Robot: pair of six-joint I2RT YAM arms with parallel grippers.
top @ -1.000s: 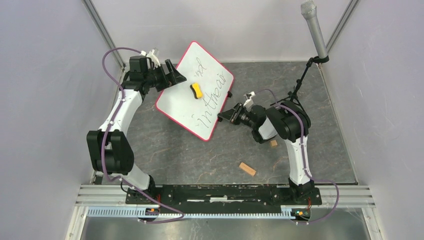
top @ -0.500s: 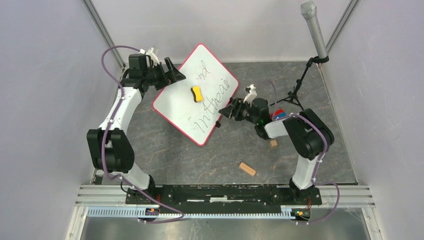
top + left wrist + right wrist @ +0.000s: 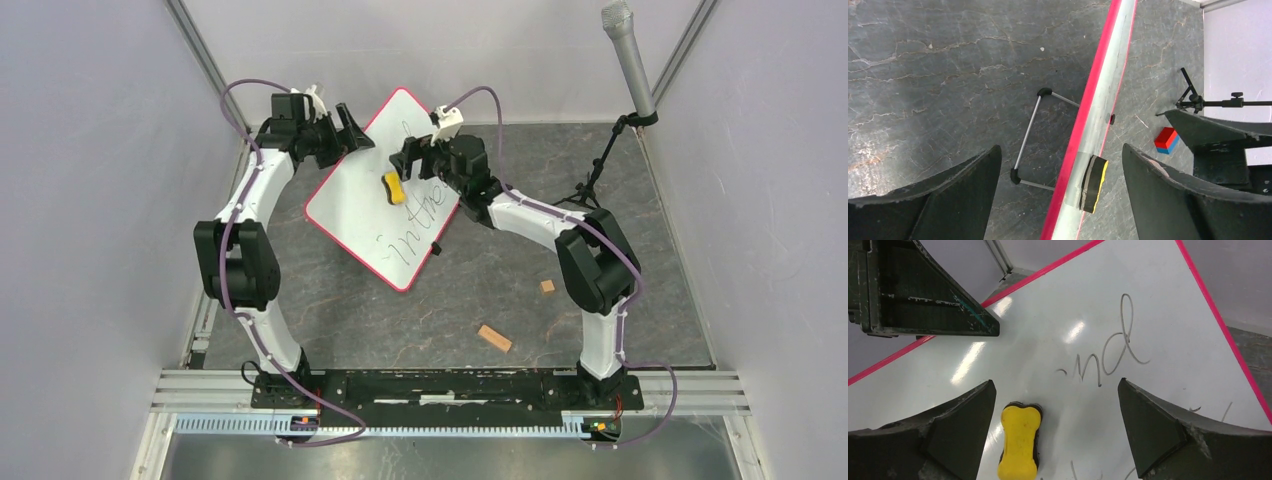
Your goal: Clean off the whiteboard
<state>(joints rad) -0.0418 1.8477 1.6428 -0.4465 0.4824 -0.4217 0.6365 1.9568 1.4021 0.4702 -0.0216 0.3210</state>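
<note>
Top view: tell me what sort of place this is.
Probably a robot lab test cell: left arm and right arm bolted to one rail, plain walls closing in the table, a microphone, and a whiteboard to erase.

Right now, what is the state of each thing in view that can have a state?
whiteboard, tilted on its wire stand, handwriting not yet erased
eraser, lying on the whiteboard's face, not gripped
left gripper, open, at the whiteboard's edge
right gripper, open, over the eraser
</note>
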